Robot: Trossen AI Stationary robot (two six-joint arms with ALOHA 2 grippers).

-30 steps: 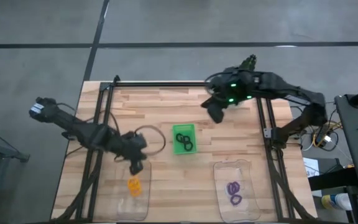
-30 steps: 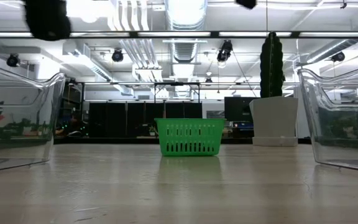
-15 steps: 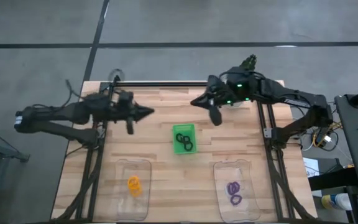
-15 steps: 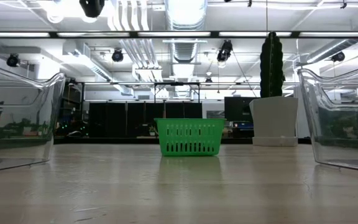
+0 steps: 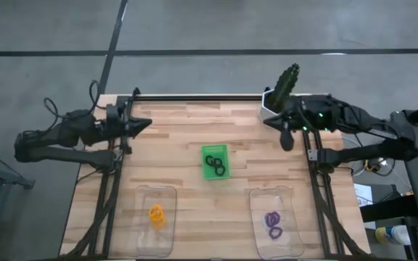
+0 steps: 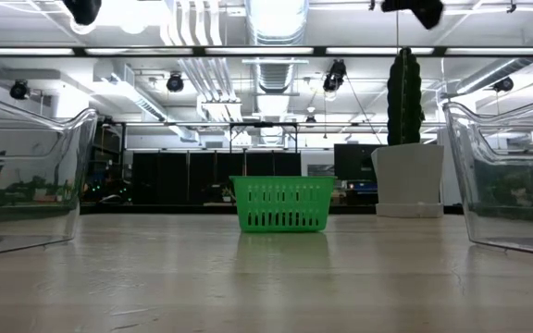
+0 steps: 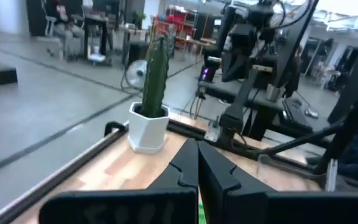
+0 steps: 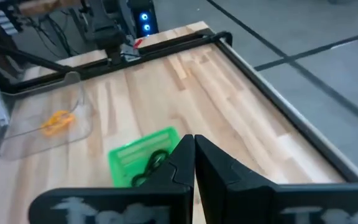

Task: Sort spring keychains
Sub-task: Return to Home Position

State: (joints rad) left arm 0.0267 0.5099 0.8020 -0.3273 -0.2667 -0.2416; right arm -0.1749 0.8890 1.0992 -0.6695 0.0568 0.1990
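status: left gripper (image 5: 146, 124) closed, empty | right gripper (image 5: 288, 145) closed, empty | black keychains (image 5: 214, 165) in green tray (image 5: 215, 148)

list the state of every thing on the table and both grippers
orange keychains: loose in left bin
purple keychains: loose in right bin
black keychains: loose in tray
left gripper: jaws shut, empty, raised at far left
right gripper: jaws shut, empty, raised at far right
cactus: upright

Potted cactus (image 5: 287, 77) at table's (image 5: 180, 125) far edge
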